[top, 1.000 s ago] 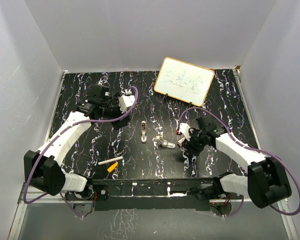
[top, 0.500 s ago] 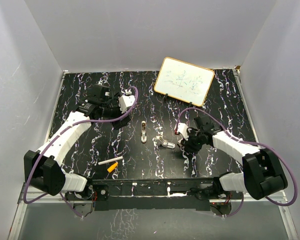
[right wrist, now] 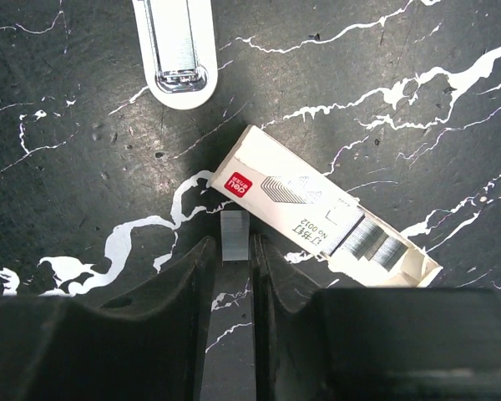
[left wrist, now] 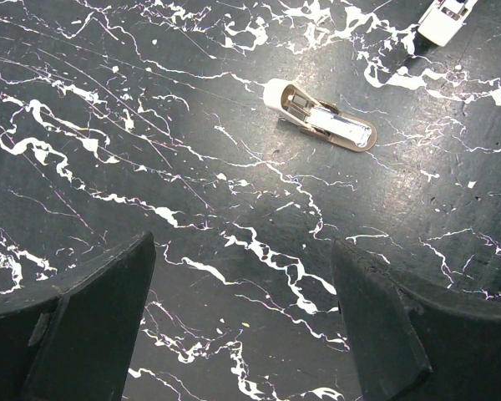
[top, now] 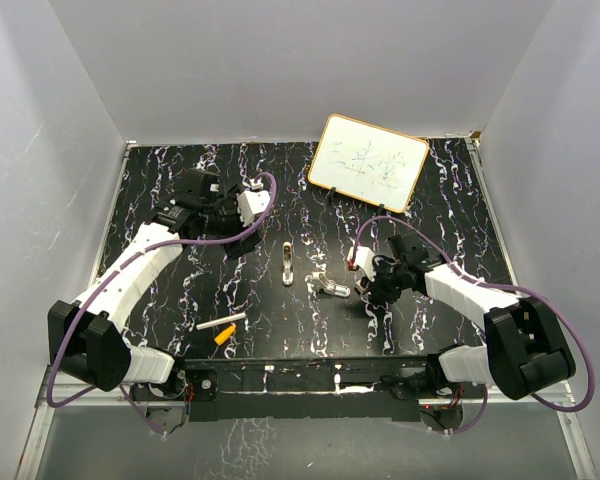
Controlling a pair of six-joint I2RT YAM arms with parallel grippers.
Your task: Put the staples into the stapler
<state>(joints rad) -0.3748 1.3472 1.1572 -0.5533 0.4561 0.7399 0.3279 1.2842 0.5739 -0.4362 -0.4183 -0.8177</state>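
Right wrist: staple box [right wrist: 294,197] near stapler [right wrist: 182,46]

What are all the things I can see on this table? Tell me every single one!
stapler: two, white and grey, lying open mid-table.
staple box: one, white with a red label, open, just right of one stapler.
staple strip: one, silver, by the box's red end.
white stick: one, white, near left part of the table.
orange piece: one, orange, close to the stick.
whiteboard: one, white with a wooden frame, far right.
table: one, black with white veins.
left gripper: one, black, open, over bare table.
right gripper: one, black, fingers closing on the staple strip.
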